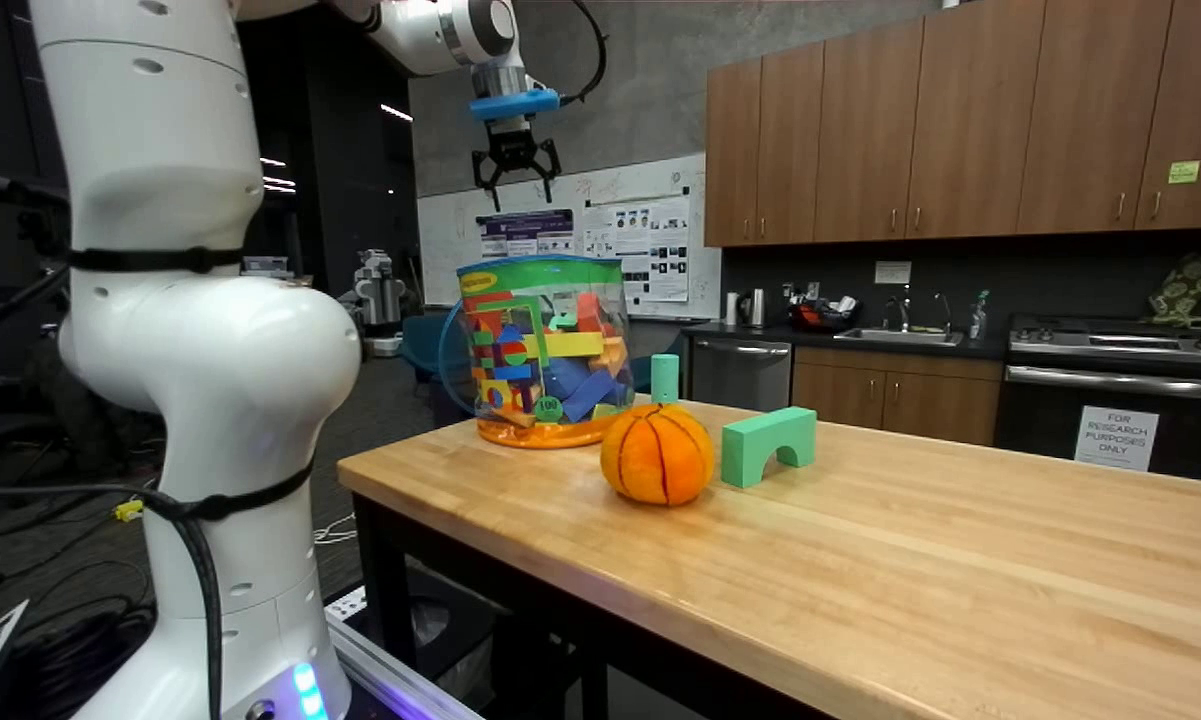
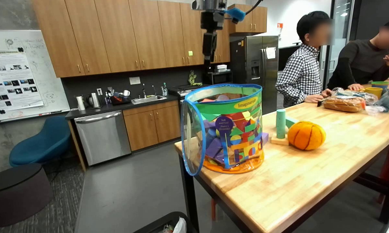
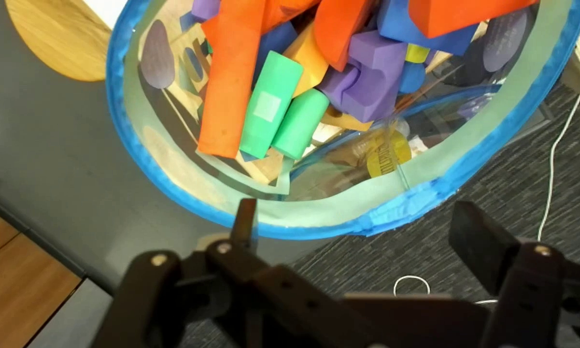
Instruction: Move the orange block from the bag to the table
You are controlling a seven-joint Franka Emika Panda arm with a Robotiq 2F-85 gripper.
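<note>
Above the rim of the bag (image 2: 224, 124), my pincer (image 1: 522, 196) hangs with its fingertips directed downward. The jaws are spread wide and stand apart from the bag. The bag is upright at one end of the table (image 1: 910, 570); its blue-edged flap (image 2: 191, 136) hangs at the side and reaches past the table edge.

The wrist view looks down through the mouth of the bag. Inside, a long orange block (image 3: 233, 82) lies among the other contents, its upper end running out of view. Just beside it is a green block (image 3: 272, 106) with a pale patch, then a green rod (image 3: 302, 123); purple blocks (image 3: 384, 94) lie to the right. Further orange-red blocks (image 3: 343, 31) share the bag; which is the specified one, I cannot tell.

On the table near the bag are an orange ball (image 1: 658, 453) with dark lines and, just beside it, a green arch (image 1: 775, 432). A green cylinder (image 2: 280, 124) stands upright on what appears to be a flat tan block (image 2: 278, 141). In an exterior view, a person in a checked shirt (image 2: 299, 76) and a person in a dark top (image 2: 354, 61) are at the far part of the table, near a clear-wrapped package (image 2: 345, 103).
</note>
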